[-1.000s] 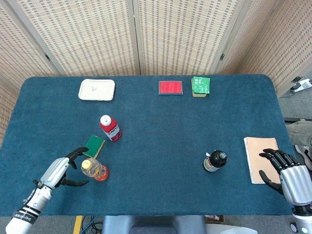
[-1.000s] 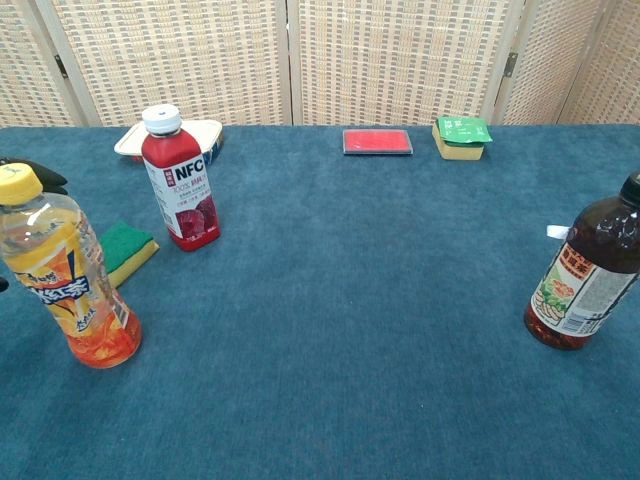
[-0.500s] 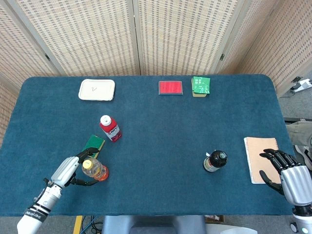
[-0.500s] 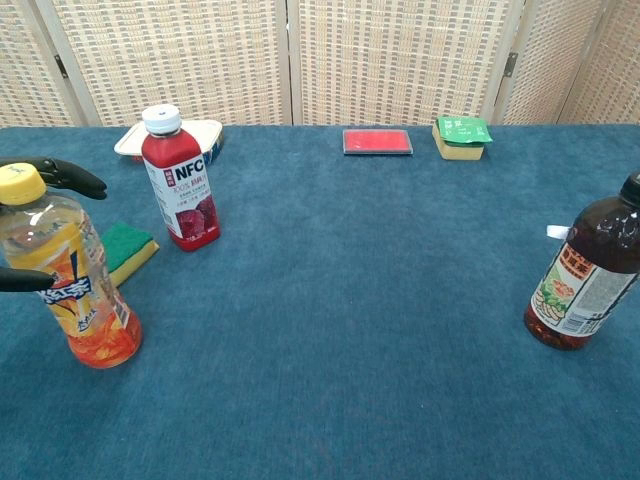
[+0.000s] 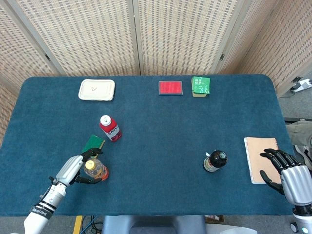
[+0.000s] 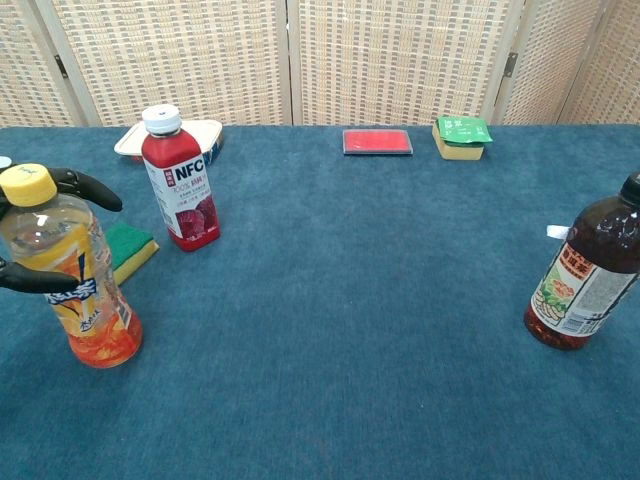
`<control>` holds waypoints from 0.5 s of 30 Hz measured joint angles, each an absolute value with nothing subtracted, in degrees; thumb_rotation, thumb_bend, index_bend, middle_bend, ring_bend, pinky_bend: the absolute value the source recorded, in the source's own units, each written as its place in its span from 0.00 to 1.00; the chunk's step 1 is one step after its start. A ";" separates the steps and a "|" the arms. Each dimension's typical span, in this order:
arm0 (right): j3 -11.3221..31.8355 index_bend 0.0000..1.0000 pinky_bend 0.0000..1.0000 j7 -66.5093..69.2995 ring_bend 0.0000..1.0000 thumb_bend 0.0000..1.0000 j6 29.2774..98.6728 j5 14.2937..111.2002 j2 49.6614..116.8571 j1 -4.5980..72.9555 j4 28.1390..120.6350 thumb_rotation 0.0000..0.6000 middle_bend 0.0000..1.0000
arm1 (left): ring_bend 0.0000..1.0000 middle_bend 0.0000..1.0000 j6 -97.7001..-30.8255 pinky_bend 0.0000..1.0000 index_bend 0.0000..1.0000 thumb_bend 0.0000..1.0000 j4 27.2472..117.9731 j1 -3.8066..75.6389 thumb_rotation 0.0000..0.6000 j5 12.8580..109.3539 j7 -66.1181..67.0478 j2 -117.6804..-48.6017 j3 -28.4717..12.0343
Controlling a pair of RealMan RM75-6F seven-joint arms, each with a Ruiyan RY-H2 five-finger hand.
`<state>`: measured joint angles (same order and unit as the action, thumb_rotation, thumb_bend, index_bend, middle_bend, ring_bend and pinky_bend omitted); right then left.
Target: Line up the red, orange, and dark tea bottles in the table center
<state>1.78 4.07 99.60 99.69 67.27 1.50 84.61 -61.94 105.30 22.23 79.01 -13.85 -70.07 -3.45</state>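
The orange tea bottle (image 5: 95, 170) (image 6: 70, 290) stands upright near the table's front left. My left hand (image 5: 73, 169) reaches around it from the left, fingers (image 6: 88, 185) behind its neck and thumb across the label, still spread. The red NFC bottle (image 5: 110, 128) (image 6: 182, 185) stands upright a little further back. At the front right the dark tea bottle (image 5: 215, 161) (image 6: 590, 280) stands alone. My right hand (image 5: 287, 173) hovers open at the right edge, away from every bottle.
A green-and-yellow sponge (image 5: 94, 143) (image 6: 125, 248) lies between the red and orange bottles. A tan notebook (image 5: 256, 156) lies beside the right hand. Along the back sit a white tray (image 5: 97, 89), a red case (image 5: 170, 87) and a green packet (image 5: 201, 85).
My left hand has moved right, from beside the orange bottle to around it. The bottle's cap has shifted very slightly right. The right hand and other bottles have stayed put.
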 measured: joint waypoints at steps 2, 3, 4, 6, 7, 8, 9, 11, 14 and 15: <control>1.78 0.35 0.45 4.03 0.29 0.27 99.57 99.70 67.28 1.50 84.60 1.00 0.30 | 0.23 0.18 -61.75 0.44 0.24 0.09 105.09 22.32 1.00 78.34 -13.58 -70.30 -3.51; 1.79 0.35 0.45 4.01 0.29 0.27 99.56 99.68 67.28 1.51 84.60 1.00 0.30 | 0.23 0.18 -61.64 0.44 0.25 0.09 104.99 22.36 1.00 78.04 -13.51 -70.40 -3.54; 1.79 0.35 0.45 3.99 0.29 0.27 99.53 99.68 67.28 1.51 84.60 1.00 0.30 | 0.24 0.18 -61.47 0.44 0.25 0.09 104.83 22.43 1.00 77.68 -13.44 -70.54 -3.58; 1.79 0.35 0.45 3.95 0.29 0.27 99.50 99.67 67.28 1.51 84.61 1.00 0.30 | 0.24 0.19 -61.24 0.45 0.26 0.09 104.55 22.55 1.00 77.23 -13.33 -70.76 -3.65; 1.79 0.35 0.45 3.93 0.29 0.27 99.49 99.68 67.28 1.52 84.60 1.00 0.30 | 0.25 0.20 -61.18 0.45 0.26 0.09 104.37 22.59 1.00 76.94 -13.24 -70.95 -3.70; 1.78 0.35 0.45 3.92 0.29 0.27 99.46 99.68 67.28 1.52 84.59 1.00 0.30 | 0.25 0.20 -61.17 0.46 0.27 0.09 104.22 22.62 1.00 76.71 -13.13 -71.14 -3.75; 1.78 0.35 0.45 3.90 0.29 0.27 99.45 99.68 67.28 1.52 84.59 1.00 0.30 | 0.26 0.21 -61.17 0.46 0.28 0.09 104.07 22.64 1.00 76.48 -12.98 -71.35 -3.80; 1.79 0.35 0.45 3.89 0.29 0.27 99.44 99.67 67.29 1.52 84.59 1.00 0.30 | 0.29 0.22 -61.23 0.48 0.29 0.09 103.75 22.66 1.00 76.13 -12.68 -71.76 -3.89; 1.80 0.35 0.45 3.93 0.29 0.27 99.45 99.67 67.28 1.52 84.57 1.00 0.30 | 0.32 0.25 -61.41 0.51 0.31 0.09 103.43 22.65 1.00 75.84 -12.09 -72.15 -3.93; 1.78 0.35 0.45 3.95 0.29 0.27 99.44 99.67 67.28 1.51 84.55 1.00 0.30 | 0.33 0.26 -61.47 0.51 0.32 0.09 103.32 22.65 1.00 75.71 -11.83 -72.30 -3.94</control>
